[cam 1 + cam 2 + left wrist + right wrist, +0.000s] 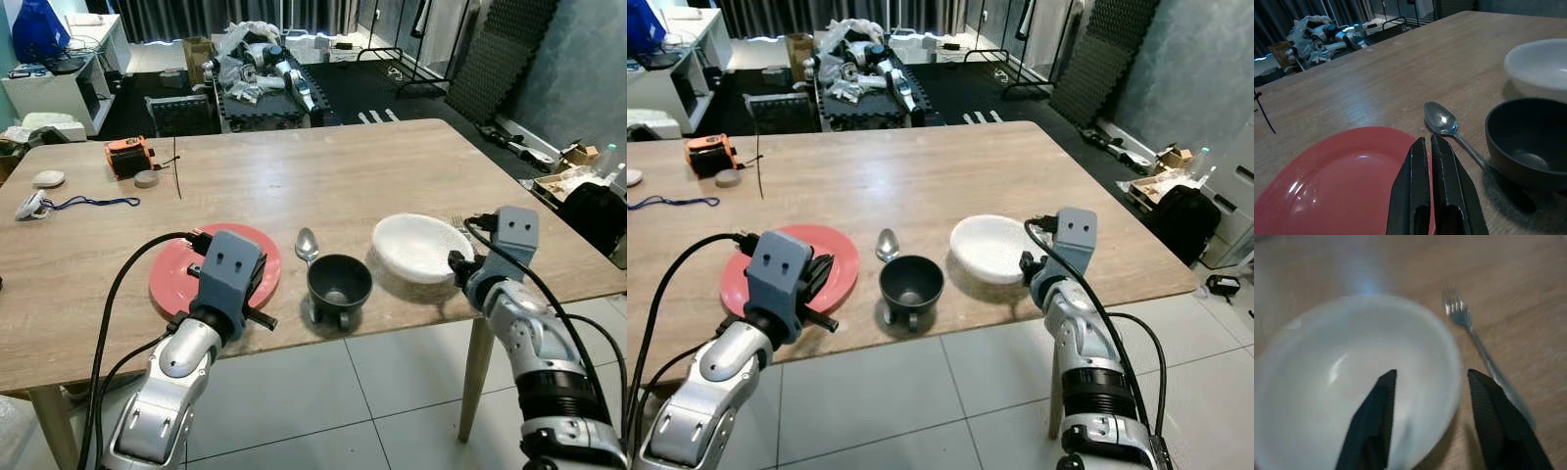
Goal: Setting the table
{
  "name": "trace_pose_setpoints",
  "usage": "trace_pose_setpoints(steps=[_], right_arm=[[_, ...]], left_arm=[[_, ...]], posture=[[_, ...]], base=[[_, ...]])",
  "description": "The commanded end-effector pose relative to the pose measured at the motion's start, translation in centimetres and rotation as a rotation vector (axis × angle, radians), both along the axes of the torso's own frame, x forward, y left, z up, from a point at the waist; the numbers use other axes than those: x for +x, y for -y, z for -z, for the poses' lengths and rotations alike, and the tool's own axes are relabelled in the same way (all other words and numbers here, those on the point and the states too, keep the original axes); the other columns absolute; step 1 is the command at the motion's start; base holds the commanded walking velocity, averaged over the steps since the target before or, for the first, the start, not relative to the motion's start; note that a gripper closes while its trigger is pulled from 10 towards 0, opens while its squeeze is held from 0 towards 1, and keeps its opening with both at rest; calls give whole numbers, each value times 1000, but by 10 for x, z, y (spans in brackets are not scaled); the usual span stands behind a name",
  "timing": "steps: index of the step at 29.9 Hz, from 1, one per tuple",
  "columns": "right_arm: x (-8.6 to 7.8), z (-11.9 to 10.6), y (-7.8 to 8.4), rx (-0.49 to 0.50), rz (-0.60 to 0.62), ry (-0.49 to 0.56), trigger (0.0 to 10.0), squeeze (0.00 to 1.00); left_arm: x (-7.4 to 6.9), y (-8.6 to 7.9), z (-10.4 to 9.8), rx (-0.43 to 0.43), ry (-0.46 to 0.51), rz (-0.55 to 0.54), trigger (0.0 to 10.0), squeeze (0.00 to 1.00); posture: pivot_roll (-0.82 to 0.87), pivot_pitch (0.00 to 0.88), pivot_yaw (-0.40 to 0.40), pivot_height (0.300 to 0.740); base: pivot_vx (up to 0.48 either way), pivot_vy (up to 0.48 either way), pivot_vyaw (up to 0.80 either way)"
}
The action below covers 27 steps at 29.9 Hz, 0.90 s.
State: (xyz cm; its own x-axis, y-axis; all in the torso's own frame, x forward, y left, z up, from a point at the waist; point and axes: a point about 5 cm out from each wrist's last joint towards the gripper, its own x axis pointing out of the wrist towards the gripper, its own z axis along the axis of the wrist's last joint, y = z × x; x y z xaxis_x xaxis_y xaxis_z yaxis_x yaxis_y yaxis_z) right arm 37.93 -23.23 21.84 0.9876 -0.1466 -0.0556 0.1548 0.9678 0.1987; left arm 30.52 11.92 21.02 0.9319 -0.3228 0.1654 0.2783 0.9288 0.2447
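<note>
A red plate lies near the table's front edge, left of a black cup. Between them a spoon lies with its handle running beside the black cup. A white bowl sits to the right, and a fork lies just beyond its right side. My left gripper is shut with nothing in it, low over the plate's right edge and pointing toward the spoon. My right gripper is open and straddles the white bowl's near rim, one finger inside the bowl and one outside by the fork.
The wooden table ends close to the dishes in front and just past the fork on the right. At the far left lie an orange device, a tape roll and a blue lanyard. Cluttered floor lies beyond the table.
</note>
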Motion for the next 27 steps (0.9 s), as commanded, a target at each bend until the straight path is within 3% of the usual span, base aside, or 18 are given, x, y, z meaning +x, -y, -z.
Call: trace_pose_setpoints(steps=[1, 2, 3, 6, 8, 9, 10, 11, 12, 15, 17, 18, 21, 27], right_arm=[[-1, -17, 5, 13, 11, 98, 10000, 1000], [-3, -22, 6, -6, 14, 130, 10000, 1000], [-7, -32, 9, -74, 19, 179, 10000, 0], [-18, -55, 8, -275, -18, 315, 10000, 0], [-30, -72, -3, -478, -150, 423, 10000, 0], [-37, -75, -11, -565, -263, 446, 10000, 0], [-37, -75, -11, -565, -263, 446, 10000, 0], [-46, -76, -17, -684, -385, 450, 10000, 0], [-46, -76, -17, -684, -385, 450, 10000, 0], [-64, -64, -26, -930, -662, 384, 10000, 0], [-68, -52, -22, -1015, -753, 305, 10000, 0], [-68, -52, -22, -1015, -753, 305, 10000, 0], [-71, -23, -10, -1081, -787, 123, 10000, 0], [-65, -3, -2, -1200, -671, 41, 10000, 0]], left_arm=[[-2, -1, 5, 1, -13, -8, 10000, 0], [-2, -1, 5, 1, -13, -7, 10000, 0], [-2, -1, 5, 1, -13, -6, 10000, 0], [-2, -1, 5, 1, -13, -6, 10000, 0], [-2, -1, 5, 3, -14, -5, 10000, 0], [-2, -2, 5, 5, -15, -4, 10000, 0], [-2, -2, 5, 5, -15, -4, 10000, 0], [-1, -2, 5, 6, -15, -2, 10000, 0], [-1, -2, 5, 6, -15, -2, 10000, 0], [0, -2, 5, 7, -17, 2, 10000, 0], [0, -1, 5, 7, -17, 6, 10000, 0], [0, -1, 5, 7, -17, 6, 10000, 0], [-1, 5, 3, 7, -13, 28, 10000, 0], [1, 5, -3, 14, -3, 48, 10000, 0]], posture=[[10, 79, 53, 740], [10, 79, 53, 740], [12, 81, 53, 740], [11, 83, 54, 740], [10, 89, 58, 740], [9, 94, 62, 740], [9, 94, 62, 740], [8, 95, 63, 740], [8, 95, 63, 740], [-5, 100, 66, 740], [-5, 101, 66, 740], [-5, 101, 66, 740], [6, 102, 70, 740], [5, 108, 83, 740]], base=[[0, 0, 0], [0, 0, 0], [0, 0, 0], [0, 0, 0], [0, 0, 0], [0, 0, 0], [0, 0, 0], [0, 0, 0], [0, 0, 0], [0, 0, 0], [0, 0, 0], [0, 0, 0], [0, 0, 0], [0, 0, 0]])
